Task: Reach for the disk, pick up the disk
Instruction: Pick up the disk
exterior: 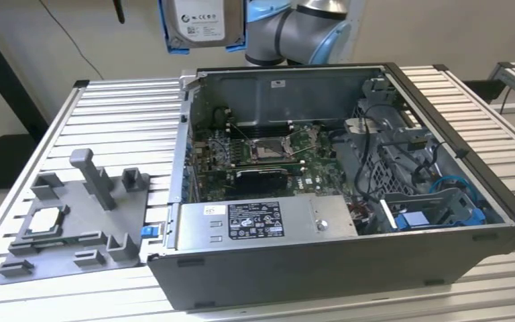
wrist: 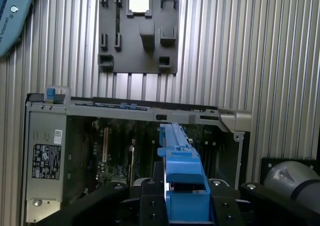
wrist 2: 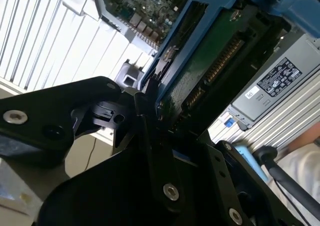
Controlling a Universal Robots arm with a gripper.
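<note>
Blue-edged, the disk [exterior: 200,25] hangs above the open computer case [exterior: 329,268], its frame pinched by the closed hand [wrist: 186,205], seemingly centred, so a firm, level hold matters.

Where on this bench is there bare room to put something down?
Bare slatted metal table lies beyond the grey plastic fixture plate, on the exterior view's left of the open dark computer case, and along the case's other side. Inside the case, circuit boards and cables crowd everything.

Open computer case [exterior: 311,268] on slatted table [exterior: 123,114], grey fixture plate [exterior: 83,231] beside it, square chip [exterior: 45,219] on plate
</note>
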